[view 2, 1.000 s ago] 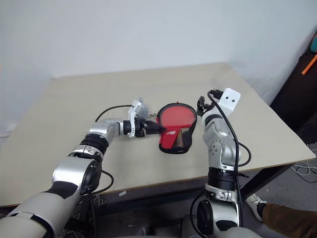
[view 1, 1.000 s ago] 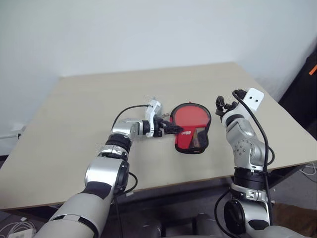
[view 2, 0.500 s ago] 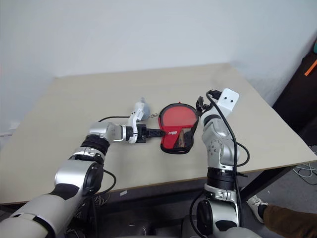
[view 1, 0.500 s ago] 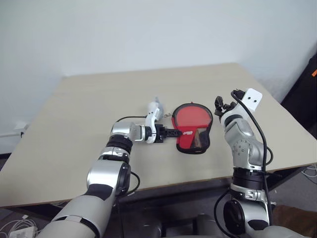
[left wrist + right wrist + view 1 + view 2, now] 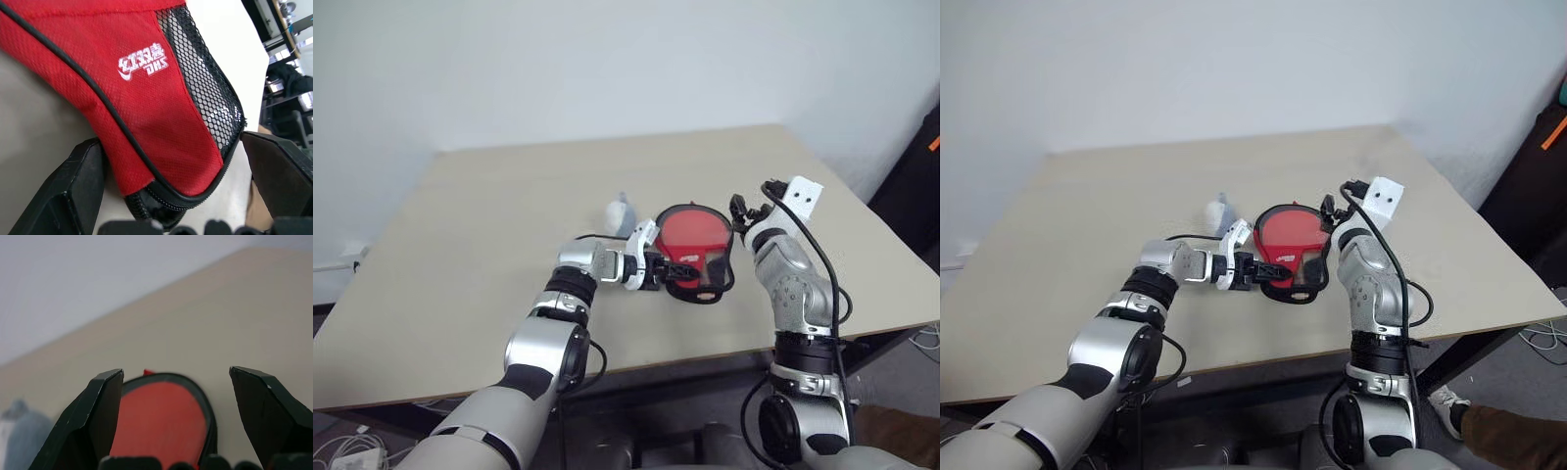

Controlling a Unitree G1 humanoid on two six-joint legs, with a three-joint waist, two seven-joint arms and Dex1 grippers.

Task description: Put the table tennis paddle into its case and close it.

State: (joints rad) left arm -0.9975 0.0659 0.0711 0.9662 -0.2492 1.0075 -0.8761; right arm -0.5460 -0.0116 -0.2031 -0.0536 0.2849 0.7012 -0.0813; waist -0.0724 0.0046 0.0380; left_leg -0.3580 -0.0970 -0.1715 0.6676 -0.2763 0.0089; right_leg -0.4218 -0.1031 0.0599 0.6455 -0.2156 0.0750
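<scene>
The case [image 5: 690, 240] lies flat on the table [image 5: 460, 245], red logo side and mesh pocket [image 5: 205, 93] up, its zip edge [image 5: 161, 203] toward my left wrist. My left gripper [image 5: 671, 269] is open, one finger on each side of the case's narrow end. The left finger [image 5: 73, 196] rests against the case's edge. My right gripper [image 5: 749, 208] hangs open well above the table, to the right of the case, with nothing between its fingers [image 5: 98, 421]. The grey-blue plush charm [image 5: 620, 212] sits on the table left of the case. The table tennis paddle is out of view.
The table's front edge [image 5: 862, 333] runs a little way in front of the case. A dark object [image 5: 915, 186] stands off the table at the far right. A person's shoe and trouser leg [image 5: 1489, 426] show on the floor at the lower right.
My left gripper has slid right and rolled, and its open fingers now straddle the case's narrow end. The plush charm now shows beside the case. The right gripper has hardly shifted.
</scene>
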